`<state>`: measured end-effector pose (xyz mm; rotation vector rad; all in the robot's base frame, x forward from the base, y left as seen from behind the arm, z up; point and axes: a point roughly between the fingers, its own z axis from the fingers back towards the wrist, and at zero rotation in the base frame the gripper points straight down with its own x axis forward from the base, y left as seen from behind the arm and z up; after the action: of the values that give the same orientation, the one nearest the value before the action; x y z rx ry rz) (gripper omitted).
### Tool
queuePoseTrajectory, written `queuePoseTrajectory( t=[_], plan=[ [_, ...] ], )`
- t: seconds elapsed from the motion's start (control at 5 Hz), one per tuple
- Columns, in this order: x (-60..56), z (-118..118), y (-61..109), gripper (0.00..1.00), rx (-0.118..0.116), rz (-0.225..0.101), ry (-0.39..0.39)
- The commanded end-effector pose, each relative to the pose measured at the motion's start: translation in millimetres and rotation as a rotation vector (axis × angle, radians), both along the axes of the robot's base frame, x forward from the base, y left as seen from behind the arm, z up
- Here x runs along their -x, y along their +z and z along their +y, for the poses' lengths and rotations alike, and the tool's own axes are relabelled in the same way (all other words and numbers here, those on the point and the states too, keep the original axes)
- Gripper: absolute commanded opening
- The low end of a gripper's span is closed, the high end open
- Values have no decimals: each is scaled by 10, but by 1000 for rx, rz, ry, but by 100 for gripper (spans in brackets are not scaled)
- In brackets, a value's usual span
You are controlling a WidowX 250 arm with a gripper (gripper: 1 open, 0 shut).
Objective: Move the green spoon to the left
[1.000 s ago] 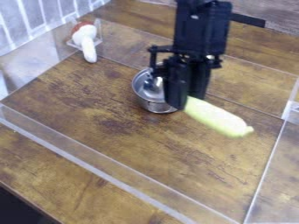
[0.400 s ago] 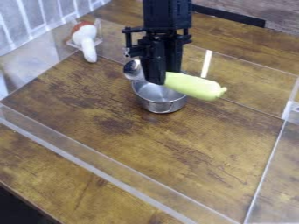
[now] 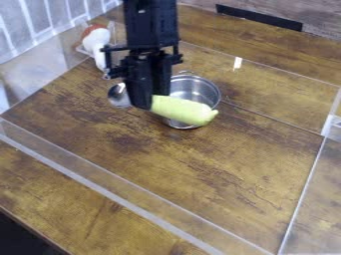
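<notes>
The green spoon [image 3: 184, 110] hangs in the air above the wooden table, its thick yellow-green handle pointing right and its small shiny bowl showing at the left of the fingers. My gripper [image 3: 144, 92] is shut on the spoon near where the handle meets the bowl. The black arm comes down from the top of the view. The spoon's handle overlaps the front rim of the steel bowl in this view.
A round steel bowl [image 3: 196, 93] sits on the table just right of the gripper. A white and orange mushroom-like toy [image 3: 96, 42] lies at the back left. Clear plastic walls [image 3: 134, 204] fence the wooden table [image 3: 213, 169] at the front and right.
The gripper has carried the green spoon to the left, from over the steel bowl's right side to its left side. The steel bowl now shows mostly uncovered.
</notes>
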<state>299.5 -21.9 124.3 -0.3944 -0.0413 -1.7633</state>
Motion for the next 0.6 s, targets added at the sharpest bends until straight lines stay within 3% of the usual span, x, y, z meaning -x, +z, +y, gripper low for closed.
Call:
queuePoseTrajectory(
  t=[0.0,0.2,0.4],
  plan=[
    [97,103,341,0,21,-100,5],
    [189,186,302,0,42,-121,26],
    [176,297,331,0,75,-141,120]
  ],
)
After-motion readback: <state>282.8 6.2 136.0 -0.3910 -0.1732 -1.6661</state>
